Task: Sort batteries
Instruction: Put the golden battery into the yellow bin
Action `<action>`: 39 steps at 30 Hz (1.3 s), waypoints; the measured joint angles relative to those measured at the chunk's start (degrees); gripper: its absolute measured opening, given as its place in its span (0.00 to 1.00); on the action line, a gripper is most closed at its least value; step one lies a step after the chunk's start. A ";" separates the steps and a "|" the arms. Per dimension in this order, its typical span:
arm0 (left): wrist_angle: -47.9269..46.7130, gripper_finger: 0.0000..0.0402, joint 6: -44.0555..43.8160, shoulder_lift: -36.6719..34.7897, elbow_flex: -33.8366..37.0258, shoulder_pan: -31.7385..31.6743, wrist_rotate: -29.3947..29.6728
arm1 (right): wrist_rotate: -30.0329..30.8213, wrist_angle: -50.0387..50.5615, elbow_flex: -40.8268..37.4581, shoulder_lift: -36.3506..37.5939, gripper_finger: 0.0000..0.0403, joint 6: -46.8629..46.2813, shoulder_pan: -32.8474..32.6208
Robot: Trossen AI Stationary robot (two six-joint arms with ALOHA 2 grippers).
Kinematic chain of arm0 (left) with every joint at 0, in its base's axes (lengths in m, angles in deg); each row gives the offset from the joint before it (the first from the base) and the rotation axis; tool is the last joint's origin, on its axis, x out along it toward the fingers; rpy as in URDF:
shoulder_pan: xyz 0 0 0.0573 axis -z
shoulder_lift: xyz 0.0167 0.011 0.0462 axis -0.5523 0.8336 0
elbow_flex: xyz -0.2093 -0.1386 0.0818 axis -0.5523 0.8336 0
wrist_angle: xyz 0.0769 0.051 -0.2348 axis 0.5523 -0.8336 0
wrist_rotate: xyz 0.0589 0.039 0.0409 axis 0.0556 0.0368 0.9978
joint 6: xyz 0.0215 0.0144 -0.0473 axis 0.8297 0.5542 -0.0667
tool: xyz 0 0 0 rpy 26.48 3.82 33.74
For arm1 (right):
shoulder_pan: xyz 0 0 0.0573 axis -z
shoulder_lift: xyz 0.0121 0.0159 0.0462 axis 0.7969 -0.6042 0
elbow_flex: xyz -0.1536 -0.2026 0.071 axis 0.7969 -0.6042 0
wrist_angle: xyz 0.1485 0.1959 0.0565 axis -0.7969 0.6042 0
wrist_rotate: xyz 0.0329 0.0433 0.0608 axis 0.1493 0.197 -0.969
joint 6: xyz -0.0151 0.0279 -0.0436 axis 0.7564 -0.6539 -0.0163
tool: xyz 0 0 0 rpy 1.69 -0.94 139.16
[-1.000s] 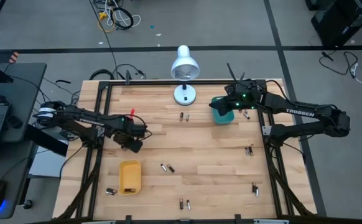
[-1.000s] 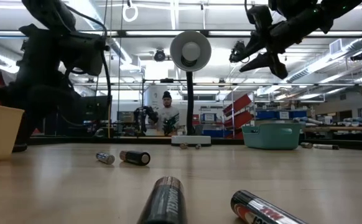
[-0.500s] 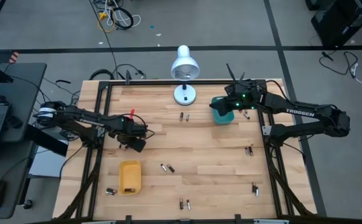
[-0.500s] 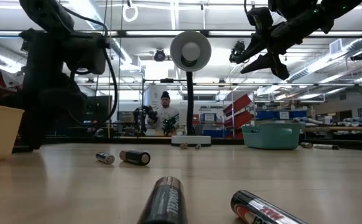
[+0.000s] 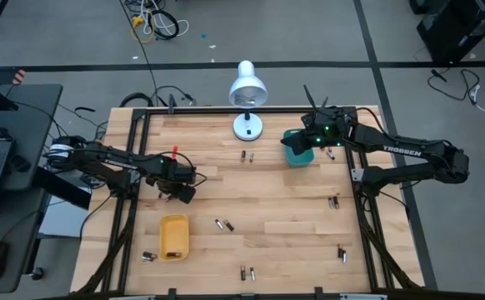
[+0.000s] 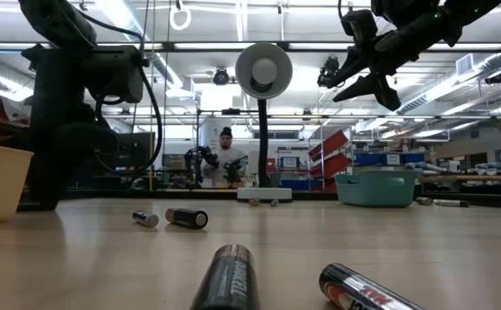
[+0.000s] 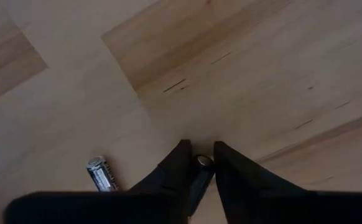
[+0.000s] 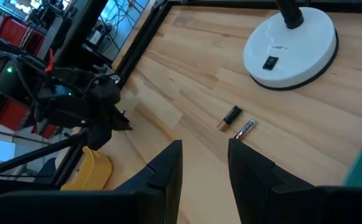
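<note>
Small dark and silvery batteries [image 5: 224, 224] lie scattered on the wooden table, and two lie close to the low camera [image 6: 230, 275]. My left gripper [image 5: 182, 192] is over the table's left middle, just beyond the yellow tray [image 5: 174, 237], and is shut on one battery [image 7: 201, 165]. Another battery [image 7: 100, 173] lies on the wood just beside it. My right gripper [image 5: 311, 142] hangs open in the air over the teal tray [image 5: 297, 150], and holds nothing. My left gripper pinches a battery between its two fingers [image 7: 176, 167], which come from above and point down. The battery lies along the fingers, and its silvery end cap [image 7: 203, 162] shows between the fingertips, turned up toward my wrist camera. Whether it is clear of the wood, I cannot tell.
A white desk lamp [image 5: 245, 87] stands at the far edge with its base [image 8: 290, 46] on the wood, and two batteries [image 8: 237, 122] lie just in front of it. More batteries lie near the right edge [image 5: 334, 201] and the near edge [image 5: 247, 272]. A person [image 6: 225, 159] stands far behind the table.
My left gripper has shifted a little toward the table's right and closed on its battery. My right arm has kept still.
</note>
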 joint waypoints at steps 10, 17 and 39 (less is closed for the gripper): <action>0.26 0.04 1.82 0.09 -0.13 0.00 0.26 | 0.00 -0.04 0.00 0.00 0.29 -3.19 0.00; -3.23 0.09 13.29 0.31 -6.05 0.00 -0.03 | 1.07 -0.94 0.00 0.00 0.29 -5.17 0.00; -18.93 0.51 33.84 0.22 -5.53 5.27 -6.69 | 8.30 -1.70 0.00 -0.07 0.29 -6.54 -4.74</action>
